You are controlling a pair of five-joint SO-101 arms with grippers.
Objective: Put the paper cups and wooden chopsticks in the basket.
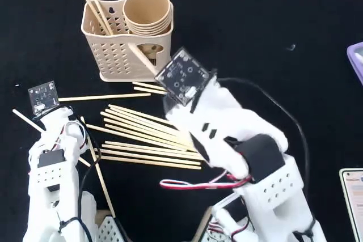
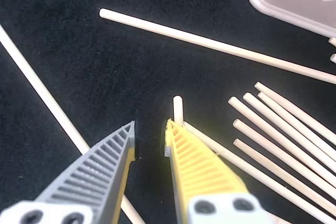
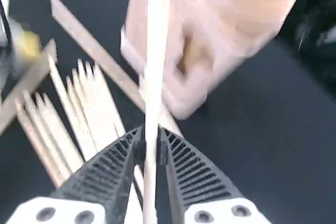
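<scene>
With the stacked paper cups [image 1: 147, 8] and two chopsticks [image 1: 97, 9] already in the basket [image 1: 113, 55] at far left, the right gripper [image 3: 149, 135] pinches another chopstick [image 3: 156, 51] beside it, while the left gripper [image 2: 150, 124], jaws spread and empty, hangs over the many loose chopsticks [image 1: 147, 140] left on the table [image 1: 272, 38].

A stack of tan paper cups [image 1: 147, 11] stands upright in the beige slotted basket [image 1: 113, 55] beside two leaning chopsticks [image 1: 97, 11], loose chopsticks [image 1: 148, 138] lie on the black worktop [image 1: 272, 38] nearby, and a single chopstick [image 3: 156, 51] is clamped in the right pincer [image 3: 150, 132].
</scene>
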